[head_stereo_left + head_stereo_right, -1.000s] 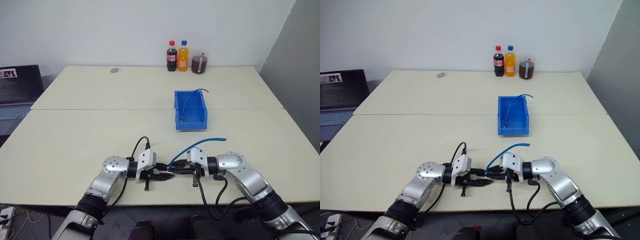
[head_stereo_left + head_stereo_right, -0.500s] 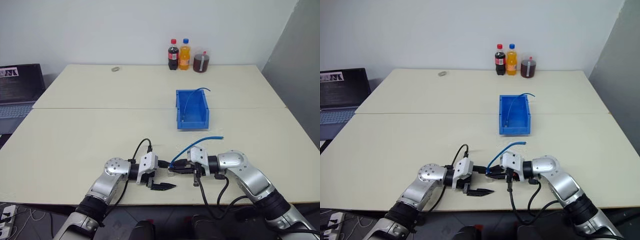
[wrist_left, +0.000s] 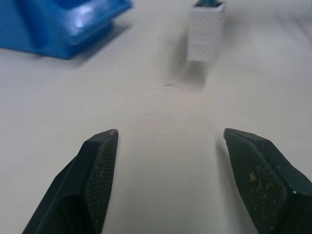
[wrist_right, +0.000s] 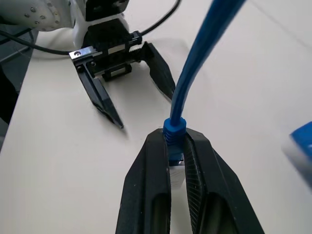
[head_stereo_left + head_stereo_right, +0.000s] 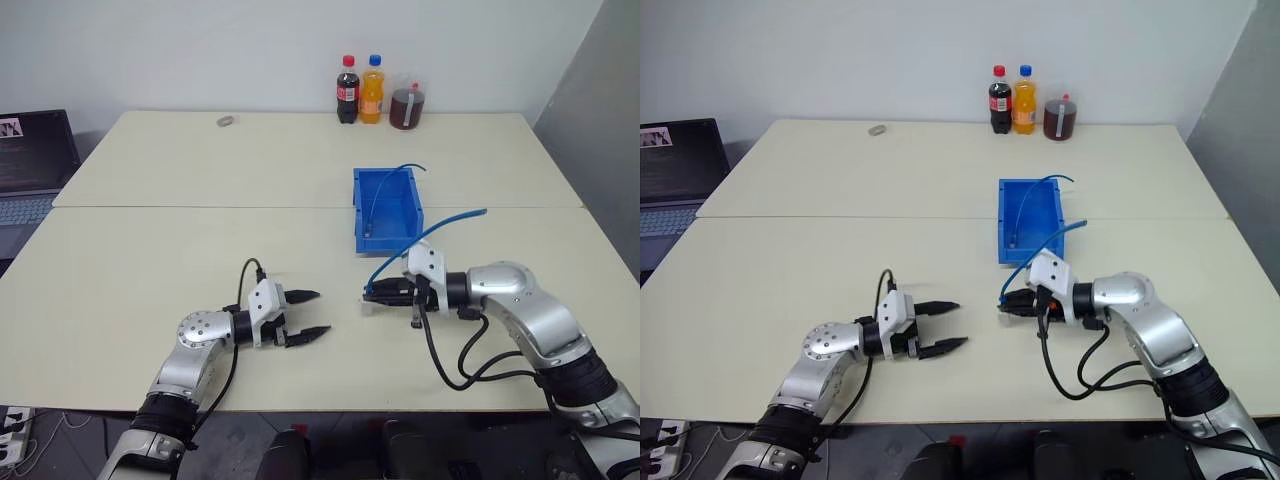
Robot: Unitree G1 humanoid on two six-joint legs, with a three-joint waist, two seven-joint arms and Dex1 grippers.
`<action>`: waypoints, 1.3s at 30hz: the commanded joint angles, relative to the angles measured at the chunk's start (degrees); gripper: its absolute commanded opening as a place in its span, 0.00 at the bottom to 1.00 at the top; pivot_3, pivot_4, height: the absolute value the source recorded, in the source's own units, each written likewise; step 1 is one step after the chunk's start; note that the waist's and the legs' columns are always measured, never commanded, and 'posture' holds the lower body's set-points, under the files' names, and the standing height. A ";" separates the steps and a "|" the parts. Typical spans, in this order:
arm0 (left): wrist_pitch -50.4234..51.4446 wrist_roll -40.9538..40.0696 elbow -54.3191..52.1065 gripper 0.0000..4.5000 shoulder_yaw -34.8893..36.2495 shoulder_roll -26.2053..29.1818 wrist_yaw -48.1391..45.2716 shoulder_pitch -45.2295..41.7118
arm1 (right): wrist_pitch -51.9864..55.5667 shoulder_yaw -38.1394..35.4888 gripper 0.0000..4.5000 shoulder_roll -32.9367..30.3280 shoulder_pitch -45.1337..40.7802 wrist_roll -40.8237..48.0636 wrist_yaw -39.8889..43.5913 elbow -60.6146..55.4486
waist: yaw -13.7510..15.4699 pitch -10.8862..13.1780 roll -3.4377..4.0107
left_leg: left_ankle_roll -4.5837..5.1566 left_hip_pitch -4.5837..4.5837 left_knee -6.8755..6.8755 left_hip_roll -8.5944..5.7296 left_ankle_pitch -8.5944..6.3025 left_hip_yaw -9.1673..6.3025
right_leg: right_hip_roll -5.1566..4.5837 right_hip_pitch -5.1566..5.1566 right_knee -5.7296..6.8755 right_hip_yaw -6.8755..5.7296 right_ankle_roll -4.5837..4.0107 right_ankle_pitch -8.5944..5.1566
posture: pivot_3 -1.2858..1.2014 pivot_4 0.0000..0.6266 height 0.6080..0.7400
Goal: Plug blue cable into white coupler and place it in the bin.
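— Pale tabletop (image 5: 150, 260) ahead of us, bin (image 5: 386, 208) just beyond centre. Where do we stand?

— Our right gripper (image 4: 176, 161) is clamped on the blue cable (image 5: 430, 235) right at its plug end, and the white coupler (image 3: 206, 30) sits on that end, so we judge the plugging done. Our left gripper (image 5: 305, 314) hangs apart from it, jaws wide and empty.

— Next?

— We carry cable and coupler over the bin's low front lip, just beyond our right gripper, then let go. A second blue cable (image 5: 385, 190) already lies inside.
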 commanded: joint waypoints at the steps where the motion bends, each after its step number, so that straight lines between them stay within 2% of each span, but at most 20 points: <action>1: 1.59 -2.45 -4.56 0.80 3.83 -1.58 5.40 -0.82 | 3.11 -5.56 0.03 0.23 -4.48 3.86 -0.94 -0.10 | 0.33 0.12 -0.10 | 0.00 -0.03 0.00 -0.03 0.00 0.00 | -0.05 0.00 -0.03 -0.01 0.00 0.00 | 0.52 0.24 1.00; 4: 3.68 -4.16 -7.58 0.80 5.89 -2.85 8.87 -2.46 | 10.35 -11.12 0.03 2.43 -11.35 7.96 -4.70 6.26 | 0.45 0.70 -0.32 | -0.02 -0.09 0.06 -0.04 -0.02 -0.02 | -0.09 0.01 -0.07 -0.03 0.02 0.03 | 0.52 0.24 1.00; 6: 4.52 -4.38 -9.99 0.80 5.89 -3.32 9.82 -2.91 | 10.94 -12.82 0.03 3.39 -14.12 8.05 -6.49 9.54 | 0.56 0.74 -0.34 | -0.03 -0.15 0.14 -0.05 -0.01 -0.06 | -0.10 0.01 -0.06 -0.07 0.05 0.06 | 0.52 0.24 1.00; 12: 8.39 -5.68 -17.97 0.80 6.85 -4.23 14.03 -5.86 | 6.87 -13.29 0.03 4.31 -17.62 2.69 -12.37 18.29 | 0.63 0.74 -0.35 | -0.07 -0.19 0.11 -0.11 -0.04 -0.02 | -0.12 0.01 -0.10 -0.06 0.04 0.06 | 0.52 0.24 1.00; 16: 16.80 -9.25 -24.34 0.80 5.24 -2.11 12.30 -6.77 | 6.08 -12.92 0.03 5.39 -18.39 -0.41 -16.32 22.60 | 0.40 0.74 -0.35 | -0.09 -0.57 0.19 -0.11 -0.03 0.06 | -0.12 -0.37 0.04 -0.01 0.04 0.08 | 0.52 0.24 1.00; 19: 22.17 -10.10 -26.86 0.80 4.57 0.98 10.83 -8.24 | 5.47 -12.72 0.03 6.90 -20.01 -2.41 -18.83 26.83 | 0.16 0.74 -0.34 | -0.25 -0.87 0.24 -0.10 0.07 0.16 | -0.10 -0.81 0.21 0.07 -0.01 0.12 | 0.52 0.24 1.00; 25: 32.44 -12.84 -29.44 0.80 4.96 6.93 8.88 -12.21 | 3.33 -10.87 0.03 9.04 -24.21 -6.18 -19.46 36.19 | -0.26 0.75 -0.33 | -0.27 -0.86 0.23 -0.07 0.08 0.21 | -0.01 -0.87 0.26 0.10 -0.03 0.13 | 0.52 0.24 1.00; 33: 49.65 -15.35 -31.65 0.80 3.35 21.16 2.66 -21.84 | 1.37 -9.24 0.03 10.37 -29.85 -10.38 -19.28 45.79 | -0.57 0.76 -0.32 | -0.28 -0.91 0.23 -0.09 0.09 0.22 | -0.01 -0.90 0.27 0.10 -0.03 0.13 | 0.52 0.24 1.00; 36: 50.89 -14.68 -31.95 0.80 2.25 24.39 0.20 -23.18 | -0.07 -9.54 0.03 10.79 -30.60 -10.42 -17.96 47.08 | -0.71 0.76 -0.32 | -0.30 -0.90 0.22 -0.10 0.10 0.27 | -0.04 -0.90 0.25 0.13 -0.03 0.13 | 0.52 0.24 1.00; 39: 52.23 -15.33 -31.21 0.80 2.37 25.25 -1.12 -24.75 | 1.04 -9.14 0.03 10.65 -30.78 -10.15 -14.93 47.30 | -0.72 0.76 -0.32 | -0.31 -0.91 0.22 -0.10 0.10 0.27 | -0.03 -0.90 0.24 0.12 -0.03 0.13 | 0.52 0.24 1.00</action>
